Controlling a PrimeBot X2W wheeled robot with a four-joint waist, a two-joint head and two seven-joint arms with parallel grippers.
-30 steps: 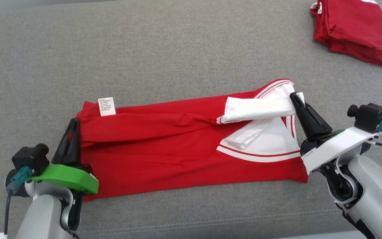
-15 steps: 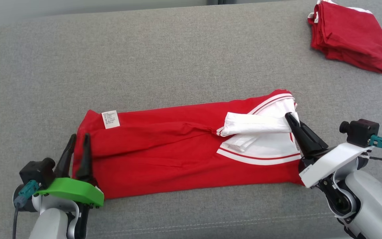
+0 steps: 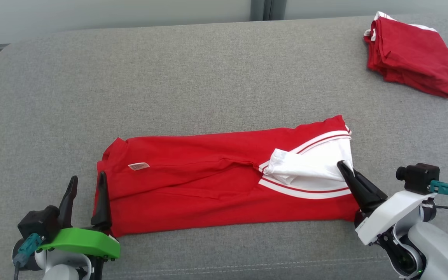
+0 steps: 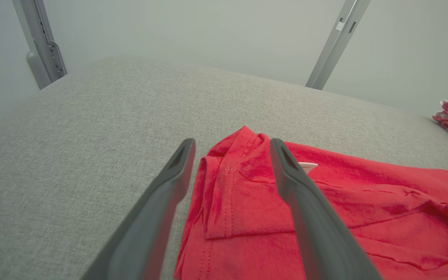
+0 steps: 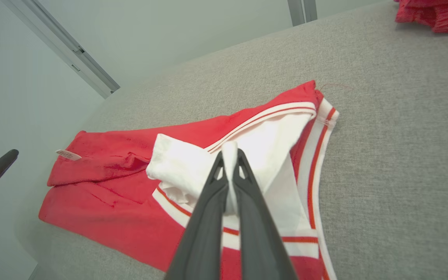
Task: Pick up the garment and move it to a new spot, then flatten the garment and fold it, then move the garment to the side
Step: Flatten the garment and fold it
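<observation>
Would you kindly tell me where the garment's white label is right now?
In the head view, the label lies on the garment near its left end, just beyond the open left gripper.

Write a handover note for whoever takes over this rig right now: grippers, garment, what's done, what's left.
Left gripper: open, holding nothing, fingers astride the left end of the red jersey garment with white striped trim.
Right gripper: shut on the garment's white sleeve at its right end.
Garment: lies as a long band, folded lengthwise, on the grey fabric surface. A folded red pile sits at the far right corner.
Done: garment laid out, lengthwise fold in.
Left: probably settle the sleeve, fold end to end, then move the garment aside.
</observation>
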